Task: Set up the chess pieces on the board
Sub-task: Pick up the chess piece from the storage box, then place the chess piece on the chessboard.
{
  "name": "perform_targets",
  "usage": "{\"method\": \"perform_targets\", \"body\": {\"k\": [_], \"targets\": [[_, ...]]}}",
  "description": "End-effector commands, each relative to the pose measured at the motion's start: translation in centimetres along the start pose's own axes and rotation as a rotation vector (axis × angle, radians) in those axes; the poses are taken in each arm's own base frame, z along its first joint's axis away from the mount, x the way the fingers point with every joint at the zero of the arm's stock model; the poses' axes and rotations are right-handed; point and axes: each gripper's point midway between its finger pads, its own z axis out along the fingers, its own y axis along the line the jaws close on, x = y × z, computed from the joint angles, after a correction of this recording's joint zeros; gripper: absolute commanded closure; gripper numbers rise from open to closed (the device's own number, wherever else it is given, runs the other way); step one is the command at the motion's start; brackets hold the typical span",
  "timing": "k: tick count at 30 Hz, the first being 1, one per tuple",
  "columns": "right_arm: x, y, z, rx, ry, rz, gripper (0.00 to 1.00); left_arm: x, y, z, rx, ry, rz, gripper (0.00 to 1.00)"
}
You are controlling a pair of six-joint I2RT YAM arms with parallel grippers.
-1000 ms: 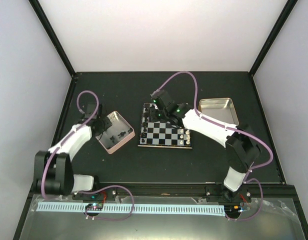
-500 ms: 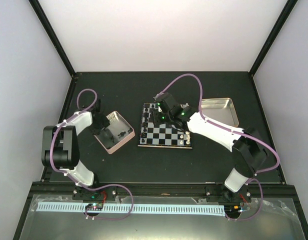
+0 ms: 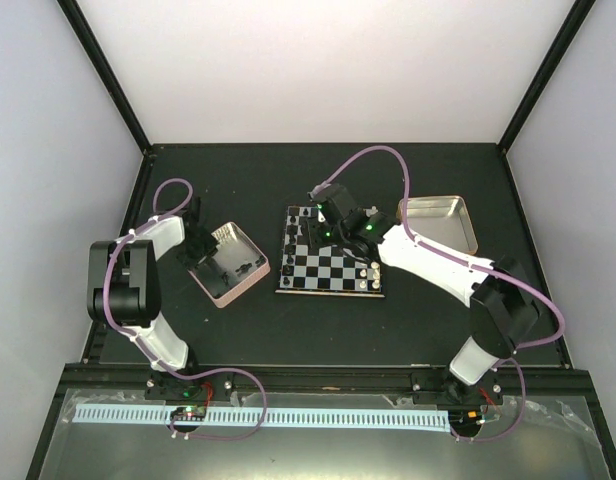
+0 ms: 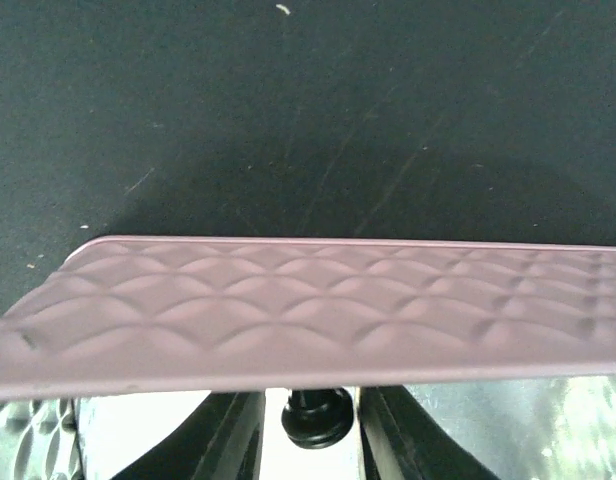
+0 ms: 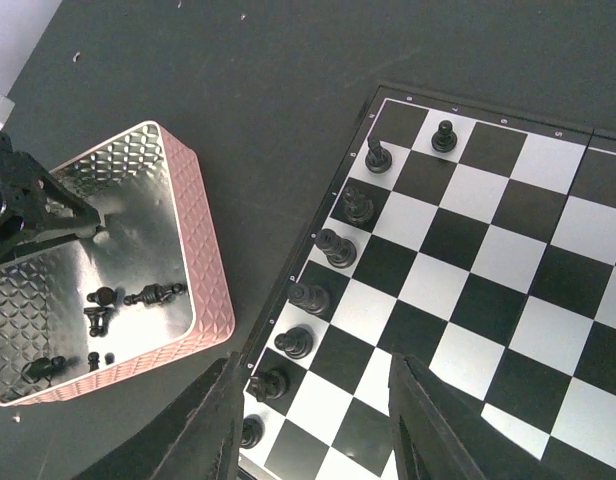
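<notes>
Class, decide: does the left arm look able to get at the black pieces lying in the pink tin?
Probably yes. The left tool sits inside the open-topped pink tin, one black piece between its fingers, nothing blocking it; the right arm hangs over the board, well clear.

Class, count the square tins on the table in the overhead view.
2. A pink tin lies left of the chessboard; a gold-rimmed tin lies right of it, farther back. No others seem hidden.
</notes>
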Motion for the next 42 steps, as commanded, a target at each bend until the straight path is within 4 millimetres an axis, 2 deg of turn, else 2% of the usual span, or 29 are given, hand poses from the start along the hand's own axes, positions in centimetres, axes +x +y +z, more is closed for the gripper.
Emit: {"method": "perform_targets", "body": {"k": [1,4,11,15,21,24,27,30,34,35,36,42], "targets": [[-0.7,-0.3,-1.0,0.010,-0.033,0.004,0.59,0.3,0.5,-0.5,-0.017,0.021,-0.016,0.77],[-0.7,-0.2,-1.0,0.007,-0.035,0.003,0.59,0.7,0.6,-0.5,-0.004,0.030,-0.006,0.79],[-0.7,-0.3,-0.9,0.008,-0.034,0.002,0.59,1.0,0.7,-0.2,0.002,0.036,0.014,0.76],[-0.6,-0.3,-0.9,0.005,-0.031,0.004,0.59,1.0,0.6,-0.1,0.012,0.035,0.023,0.80],[-0.7,0.4,-1.3,-0.033,-0.031,0.007,0.59,1.1,0.3,-1.1,0.052,0.007,0.058,0.86],[-1.0,1.2,-1.7,-0.084,-0.032,0.016,0.59,1.7,-0.4,-2.2,0.100,0.002,0.102,0.87],[-1.2,2.1,-2.1,-0.175,-0.024,0.038,0.57,3.8,-2.2,-3.5,0.210,0.030,0.195,0.87],[-1.5,3.0,-2.6,-0.291,-0.003,0.066,0.54,6.1,-4.6,-5.7,0.316,0.025,0.332,0.87],[-1.6,4.3,-3.7,-0.470,0.024,0.093,0.46,10.8,-9.0,-9.6,0.579,0.042,0.553,0.87],[-1.6,4.4,-4.0,-0.507,0.026,0.102,0.44,12.0,-9.7,-10.2,0.635,0.052,0.602,0.87],[-1.8,4.2,-4.3,-0.533,0.023,0.124,0.42,12.9,-10.5,-11.6,0.708,0.037,0.658,0.86],[-2.0,4.8,-6.2,-0.702,0.035,0.179,0.37,18.1,-13.0,-17.2,1.034,0.010,0.926,0.85]]}}
